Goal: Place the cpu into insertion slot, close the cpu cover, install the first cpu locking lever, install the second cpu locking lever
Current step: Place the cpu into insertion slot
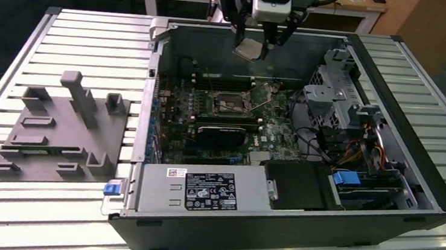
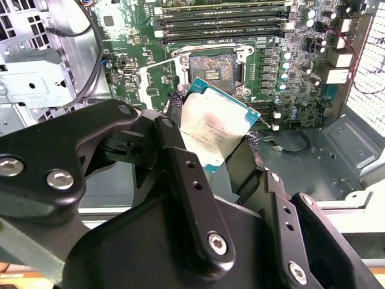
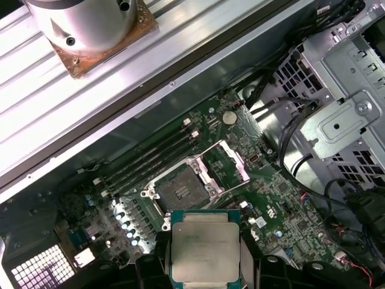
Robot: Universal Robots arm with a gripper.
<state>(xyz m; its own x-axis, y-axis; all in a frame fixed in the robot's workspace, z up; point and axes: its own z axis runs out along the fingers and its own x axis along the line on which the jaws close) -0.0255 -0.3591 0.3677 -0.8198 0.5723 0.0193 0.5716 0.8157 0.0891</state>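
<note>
**Gripper (image 1: 253,46) pinching cpu (image 3: 204,253) above open socket (image 3: 180,189)**

Clamped by two opposite edges between black fingers (image 2: 180,174). Hanging well above the board inside the computer case (image 1: 278,239), tilted in the exterior view. Flat, stiff, light square with a smooth grey metal top and a thin green rim. Judged slippery on the lid and fragile underneath, so an edge hold suits, with both faces kept clear. Cover (image 3: 231,164), a thin silvery frame, standing open beside the socket. Socket bare, dark, square.
</note>
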